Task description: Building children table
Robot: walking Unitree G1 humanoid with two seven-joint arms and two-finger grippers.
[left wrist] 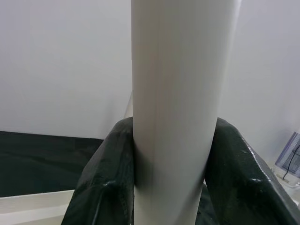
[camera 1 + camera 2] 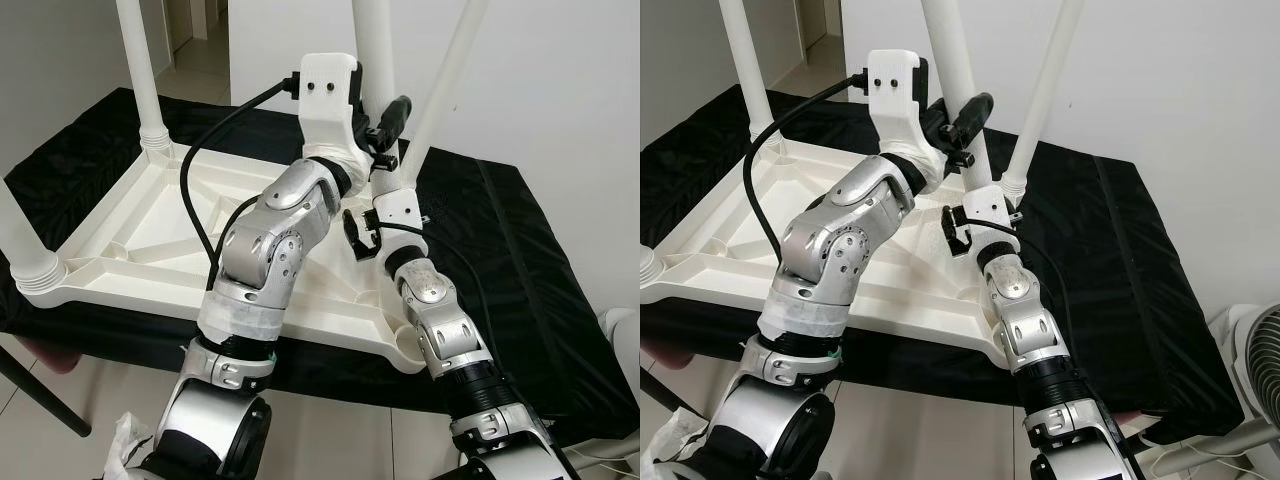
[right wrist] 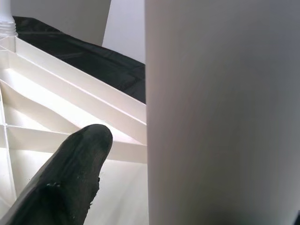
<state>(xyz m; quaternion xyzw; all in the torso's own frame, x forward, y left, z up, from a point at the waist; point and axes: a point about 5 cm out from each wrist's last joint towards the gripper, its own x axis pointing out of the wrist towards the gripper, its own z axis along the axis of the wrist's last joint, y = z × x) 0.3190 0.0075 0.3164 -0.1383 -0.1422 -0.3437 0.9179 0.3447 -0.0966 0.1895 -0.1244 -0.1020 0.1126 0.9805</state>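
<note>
My left gripper (image 2: 392,122) is up high w/ both fingers (image 1: 101,187) pinched round the white table leg (image 2: 375,45). The leg runs near vertical, foot end up, base going down toward the near-right corner of the upturned white children's table (image 2: 130,240), which lies on a black cloth (image 2: 520,250). My right gripper (image 2: 362,232) sits lower, hard beside the same leg; one finger (image 3: 70,178) shows left of it, clear of it, so it's not clamped. Left holds; next push is prob. straight down the leg's axis into its socket.
</note>
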